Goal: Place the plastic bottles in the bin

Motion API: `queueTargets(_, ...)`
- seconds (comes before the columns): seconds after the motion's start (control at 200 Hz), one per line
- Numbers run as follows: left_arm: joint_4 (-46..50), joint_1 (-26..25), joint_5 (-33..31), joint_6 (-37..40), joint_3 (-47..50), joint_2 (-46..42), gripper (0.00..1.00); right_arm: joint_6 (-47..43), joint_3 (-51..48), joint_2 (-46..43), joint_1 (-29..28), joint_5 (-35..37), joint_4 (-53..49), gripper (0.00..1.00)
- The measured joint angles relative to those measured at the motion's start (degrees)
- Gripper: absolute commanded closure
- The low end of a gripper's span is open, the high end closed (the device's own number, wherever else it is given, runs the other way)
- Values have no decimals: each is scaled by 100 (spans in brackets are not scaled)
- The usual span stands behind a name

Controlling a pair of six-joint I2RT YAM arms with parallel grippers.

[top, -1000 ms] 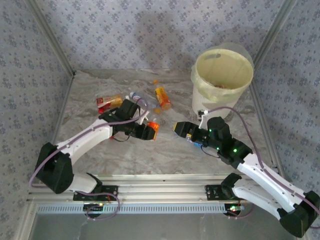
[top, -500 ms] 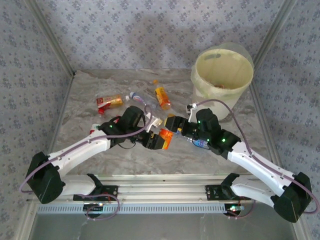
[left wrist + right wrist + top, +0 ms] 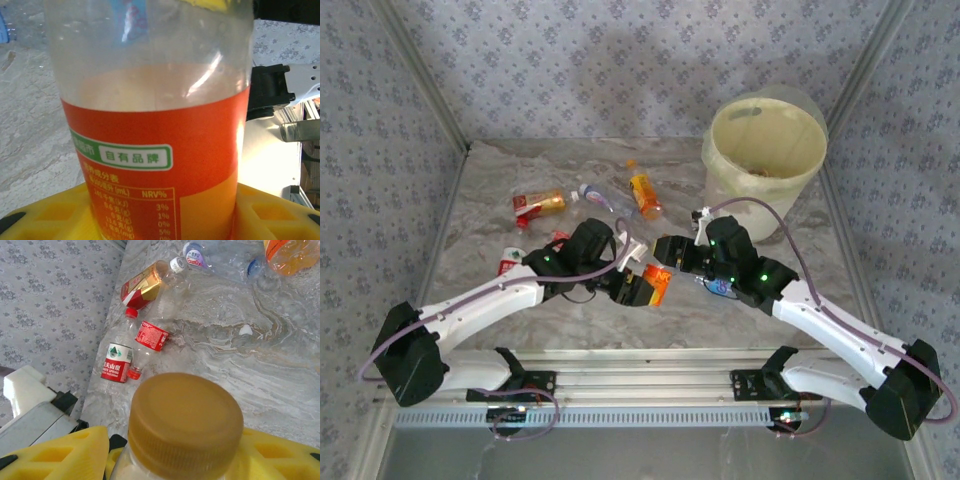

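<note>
Observed left end effector (image 3: 643,288) clamped on orange bottle (image 3: 155,150), yellow pads (image 3: 45,215) pressed to the label on both sides, no liquid visible inside. Logged this bottle held near centre of surface (image 3: 570,325), cap (image 3: 185,422) pointing toward 1 o'clock. Found right end effector (image 3: 669,250) straddling that cap, a yellow finger (image 3: 60,455) on each side; cannot tell whether gripping it or just short of contact. Noted bin (image 3: 725,195) at 2 o'clock, upright, bag-lined, well apart from the held bottle. Counted loose bottles lying on the surface: gold-red bottle (image 3: 540,203) at 10 o'clock, clear bottle (image 3: 595,194) and second orange bottle (image 3: 646,195) toward 12 o'clock, two red-label bottles (image 3: 117,365) side by side at 9 o'clock.
</note>
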State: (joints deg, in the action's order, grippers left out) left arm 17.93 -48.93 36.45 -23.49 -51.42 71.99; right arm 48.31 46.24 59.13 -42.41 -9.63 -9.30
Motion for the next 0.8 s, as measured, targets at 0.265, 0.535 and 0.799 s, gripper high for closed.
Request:
queueTargets(0.265,-22,-149,20,2,0,0,45,-35,9,-46,0,114,-122,47)
queueTargets(0.535,-144,-225,0,-13,26,-7,20,-85,76,-197,11,149,-221,57)
queueTargets(0.799,-170,-243,-267,-179,122,-420,0,-555,553,-529,190,420,-970,57)
